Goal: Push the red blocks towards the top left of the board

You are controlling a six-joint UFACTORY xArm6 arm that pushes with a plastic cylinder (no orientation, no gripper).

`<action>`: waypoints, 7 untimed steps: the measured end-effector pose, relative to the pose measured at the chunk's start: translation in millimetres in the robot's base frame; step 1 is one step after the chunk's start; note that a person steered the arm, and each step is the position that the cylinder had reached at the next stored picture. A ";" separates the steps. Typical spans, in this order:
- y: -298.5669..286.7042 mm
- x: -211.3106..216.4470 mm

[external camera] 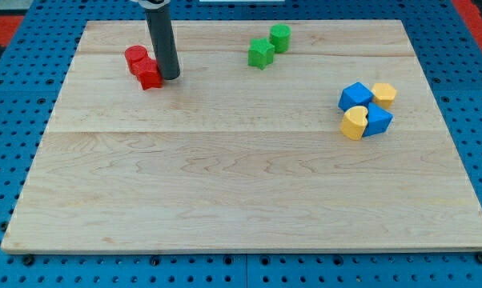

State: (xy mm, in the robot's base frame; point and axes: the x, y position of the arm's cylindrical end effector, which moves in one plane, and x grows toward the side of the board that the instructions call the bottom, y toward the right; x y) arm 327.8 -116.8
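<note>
While the rod stands in the view's upper left, these lines give what shows:

Tip: my tip (170,77) is set down on the surface (225,176), touching or just beside the right side of the lower red block.
Hand: none fitted; the arm ends in a bare rod, so nothing is gripped, only pushed.
Red blocks: a red cylinder (135,58) and a red block (150,75) of unclear, perhaps star-like shape, touching each other, near the top left corner but short of it.
Handling: they look small, rigid and light, likely to slide easily on smooth wood; as a pair they may split or spin if pushed off-centre, so contact on the side facing the view's bottom right, through the middle of both, seems best.
Others: two green blocks (269,46) at the top centre; two blue (365,108) and two yellow (367,108) clustered at the right, well apart from the red.
Hidden: the rod's upper end is cut off by the top edge; the rod covers part of the lower red block, so exact contact is hard to tell.
</note>
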 end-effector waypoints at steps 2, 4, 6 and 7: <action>-16.5 22.5; -24.9 48.0; -24.9 31.9; -33.1 18.8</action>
State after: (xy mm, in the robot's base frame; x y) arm 346.6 -149.9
